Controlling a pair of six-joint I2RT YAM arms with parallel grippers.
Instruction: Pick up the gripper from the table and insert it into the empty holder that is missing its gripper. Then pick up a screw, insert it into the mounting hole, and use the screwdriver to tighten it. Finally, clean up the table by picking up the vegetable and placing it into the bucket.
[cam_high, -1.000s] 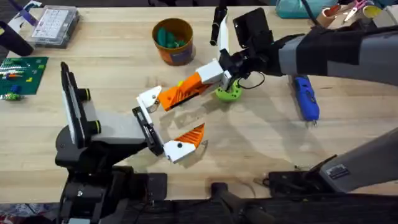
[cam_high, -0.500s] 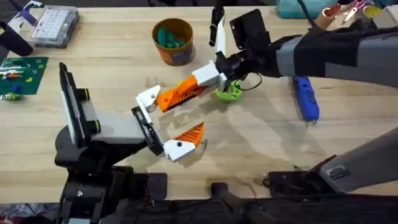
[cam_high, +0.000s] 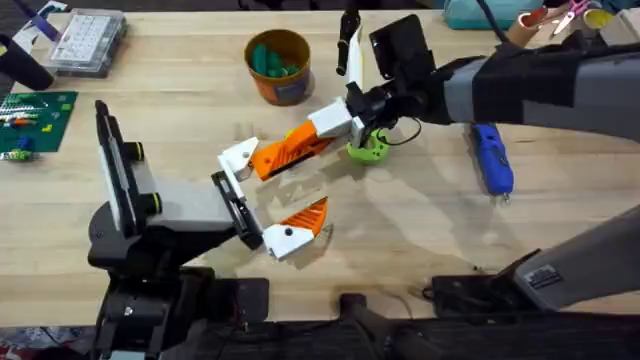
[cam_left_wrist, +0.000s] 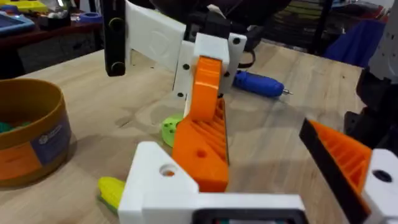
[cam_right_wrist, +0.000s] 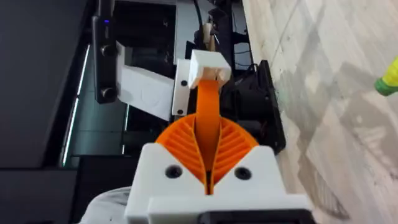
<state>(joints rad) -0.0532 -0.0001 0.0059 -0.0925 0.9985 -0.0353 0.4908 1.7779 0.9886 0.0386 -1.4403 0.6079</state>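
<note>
My right gripper (cam_high: 352, 115) is shut on the ribbed part of the gripper (cam_high: 295, 143), an orange ribbed finger held low over the table. Its wide end lies against the holder (cam_high: 240, 157), the bare white bracket on my left arm; how far it is seated cannot be told. In the left wrist view the gripper (cam_left_wrist: 202, 134) runs from the holder (cam_left_wrist: 163, 186) up to the right gripper. My left gripper (cam_high: 272, 192) stands open, its other orange finger (cam_high: 303, 218) apart. The yellow vegetable (cam_left_wrist: 112, 190) lies beside the holder. The bucket (cam_high: 278, 65) stands behind, and the blue screwdriver (cam_high: 492, 157) lies at the right.
A lime-green ring dish (cam_high: 368, 150) sits just under the right gripper. At the far left are a clear parts box (cam_high: 90, 40) and a green circuit board (cam_high: 35, 120). Bare wood lies in front of the screwdriver, at the right.
The right gripper has shifted slightly left and away with the orange gripper, bringing its end closer against the holder. The left arm has stayed put.
</note>
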